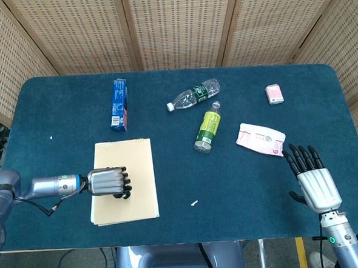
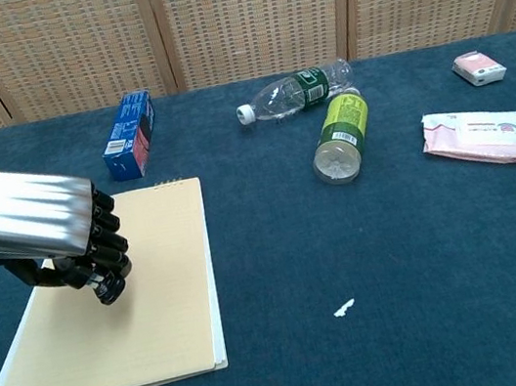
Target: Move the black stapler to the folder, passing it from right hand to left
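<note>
A: Listing the hands first. Left hand [image 1: 108, 182]?

B: Over the folder [image 1: 135, 167], near its left edge. Fingers [image 2: 103, 244] curled tight under the palm. In the chest view the arm is cut off at the frame edge.

A: Stapler?

B: Cannot tell. A dark shape sits under the palm, black on black fingers; stapler or thumb, neither view settles it.

A: Right hand [image 1: 314, 183]?

B: Head view only, low at the right bench [image 1: 62, 111] edge. Fingers straight, spread, holding nothing.

A: Other items?

B: Blue box [image 1: 119, 102] behind the folder. Clear bottle [image 1: 193, 95] and green bottle [image 1: 208, 127], both lying down. Wipes pack [image 1: 261, 138]. Small pink pack [image 1: 274, 93], label unreadable. White scrap [image 1: 194, 203] near the front.
</note>
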